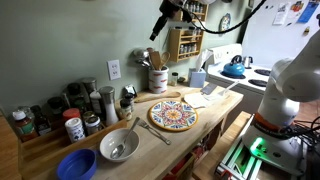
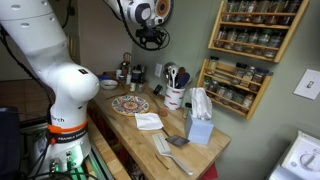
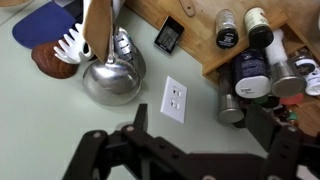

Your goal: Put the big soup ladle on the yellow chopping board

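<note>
The big soup ladle stands in a utensil crock (image 1: 157, 79) by the wall, with its metal handle down and its round metal bowl (image 1: 143, 55) up. In the wrist view the bowl (image 3: 112, 80) and handle (image 3: 97, 25) show at the upper left. The round yellow-rimmed mosaic chopping board (image 1: 172, 114) lies flat on the counter; it also shows in an exterior view (image 2: 130, 103). My gripper (image 1: 162, 27) hangs high above the crock, clear of the ladle. It shows in an exterior view (image 2: 150, 38) and in the wrist view (image 3: 200, 130), open and empty.
A wall outlet (image 3: 174, 98) is beside the crock. Spice jars (image 1: 60, 115), a white bowl (image 1: 118, 146) and a blue bowl (image 1: 77, 164) stand along the counter. A wall spice rack (image 1: 185, 42), a tissue box (image 2: 198, 120), a napkin (image 2: 148, 121) and a spatula (image 2: 172, 150) are nearby.
</note>
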### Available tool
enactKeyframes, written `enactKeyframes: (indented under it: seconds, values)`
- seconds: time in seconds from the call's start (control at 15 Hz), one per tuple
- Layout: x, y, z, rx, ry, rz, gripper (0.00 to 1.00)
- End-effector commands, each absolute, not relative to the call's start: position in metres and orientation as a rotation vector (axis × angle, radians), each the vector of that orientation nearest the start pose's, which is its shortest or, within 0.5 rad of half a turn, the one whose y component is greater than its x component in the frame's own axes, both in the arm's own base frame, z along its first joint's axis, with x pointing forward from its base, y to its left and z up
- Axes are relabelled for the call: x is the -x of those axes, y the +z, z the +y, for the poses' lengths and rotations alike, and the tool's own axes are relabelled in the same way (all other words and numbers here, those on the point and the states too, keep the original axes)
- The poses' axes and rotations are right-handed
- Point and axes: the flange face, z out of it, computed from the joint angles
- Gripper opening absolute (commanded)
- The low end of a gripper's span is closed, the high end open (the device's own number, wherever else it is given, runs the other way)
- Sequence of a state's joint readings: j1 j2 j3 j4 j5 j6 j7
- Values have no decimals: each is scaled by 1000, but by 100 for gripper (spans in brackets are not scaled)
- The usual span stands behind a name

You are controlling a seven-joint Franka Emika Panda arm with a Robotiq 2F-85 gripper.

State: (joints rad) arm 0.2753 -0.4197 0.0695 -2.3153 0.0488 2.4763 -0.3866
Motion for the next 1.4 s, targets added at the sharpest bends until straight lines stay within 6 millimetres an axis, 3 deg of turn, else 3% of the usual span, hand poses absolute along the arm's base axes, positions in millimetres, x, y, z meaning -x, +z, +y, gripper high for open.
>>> enactKeyframes:
  seconds: [0.0,0.47,1.0,1.33]
  values:
    - [-448,561,180,2845,-897,-1123,100]
    - [-450,556,188,3013,-918,-1264,100]
    - [-428,551,245,3265,-896,-1297,100]
    - [-434,537,280,3466,-819,-1237,100]
